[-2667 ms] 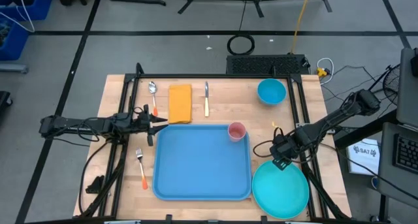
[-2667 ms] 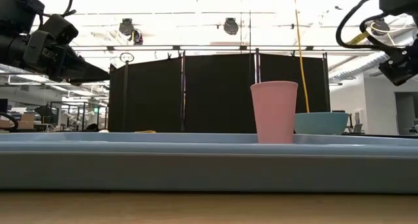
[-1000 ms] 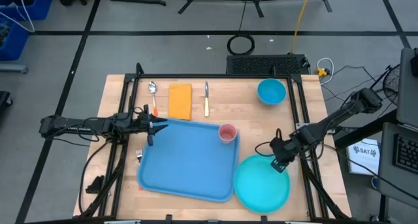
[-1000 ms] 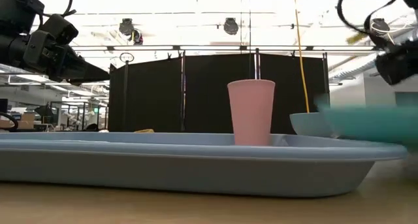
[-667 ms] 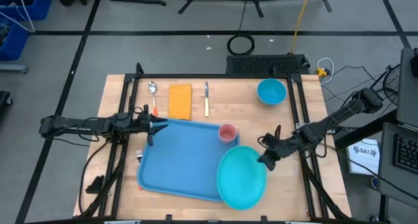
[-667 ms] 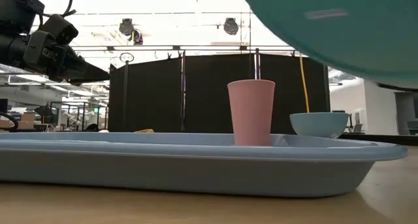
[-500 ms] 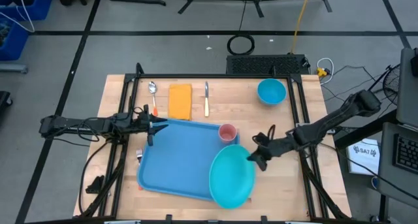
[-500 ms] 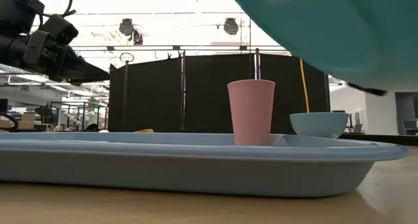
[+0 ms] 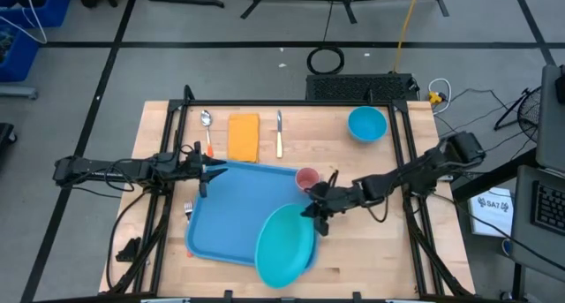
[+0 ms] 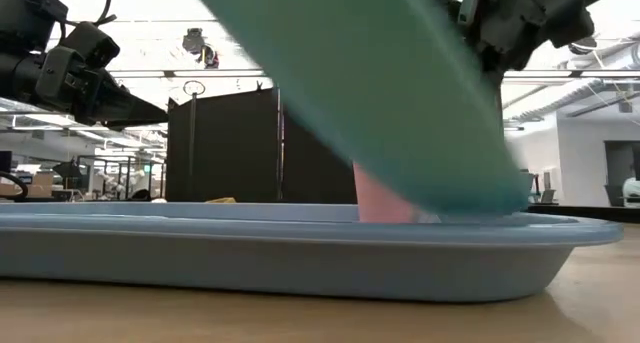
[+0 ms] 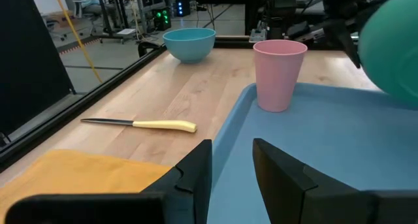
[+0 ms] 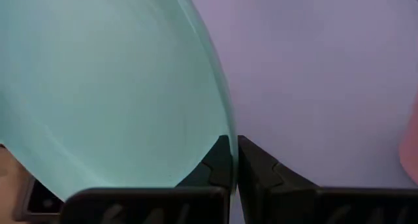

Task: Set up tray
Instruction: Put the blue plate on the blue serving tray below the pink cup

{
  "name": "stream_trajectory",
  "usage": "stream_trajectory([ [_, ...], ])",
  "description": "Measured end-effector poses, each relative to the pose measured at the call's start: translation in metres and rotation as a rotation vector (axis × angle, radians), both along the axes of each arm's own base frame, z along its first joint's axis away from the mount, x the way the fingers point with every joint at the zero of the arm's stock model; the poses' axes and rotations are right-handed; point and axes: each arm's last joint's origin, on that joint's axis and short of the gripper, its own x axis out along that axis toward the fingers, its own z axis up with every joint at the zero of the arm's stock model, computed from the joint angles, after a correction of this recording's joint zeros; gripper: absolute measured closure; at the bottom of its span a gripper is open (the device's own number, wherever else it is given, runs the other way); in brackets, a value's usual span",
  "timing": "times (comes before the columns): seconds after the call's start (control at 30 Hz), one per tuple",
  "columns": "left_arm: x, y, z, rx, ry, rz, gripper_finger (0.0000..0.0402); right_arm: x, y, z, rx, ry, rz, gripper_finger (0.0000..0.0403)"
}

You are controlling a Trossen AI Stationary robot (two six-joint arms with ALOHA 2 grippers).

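Grey floor with dark tape lines surrounds a light wooden bench [image 9: 371, 259] framed by black rails. On it lies the tray [image 9: 238, 215], a large flat blue plastic rectangle with rounded corners and a low raised rim, sitting askew toward the bench's middle and left, its rim overlapping a fork [image 9: 188, 211] at the left edge. A pink cup [image 9: 306, 178] stands upright at the tray's far right corner. The right gripper [image 9: 316, 211] reaches in from the right, its fingers [image 12: 222, 160] pinched tight on the rim of a round turquoise plate [image 9: 284, 245], which hangs tilted above the tray's near right corner and partly past its edge. The left gripper [image 9: 212, 168] hovers over the tray's far left corner, fingers [image 11: 196, 175] parted with nothing visible between them, the tray rim just below. Beyond the tray along the far side lie a spoon [image 9: 207, 124], a folded orange napkin [image 9: 244, 137] and a knife [image 9: 279, 132], with a blue bowl [image 9: 366, 124] well apart at the far right.
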Motion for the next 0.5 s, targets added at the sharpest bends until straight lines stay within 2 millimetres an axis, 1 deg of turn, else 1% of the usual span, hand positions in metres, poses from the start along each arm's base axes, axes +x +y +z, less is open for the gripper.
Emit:
stream_trajectory([
  [0.17,0.000,0.000,0.000,0.000,0.000,0.000,0.0284,0.003,0.001,-0.010,-0.013,0.047,0.001,0.0403],
  [0.3,0.000,0.000,0.000,0.000,0.000,0.000,0.0284,-0.002,0.001,-0.016,-0.008,0.135,-0.022,0.0403],
  [0.5,0.000,0.000,0.000,0.000,0.000,0.000,0.0284,-0.009,0.003,-0.018,-0.030,0.199,-0.005,0.0403],
])
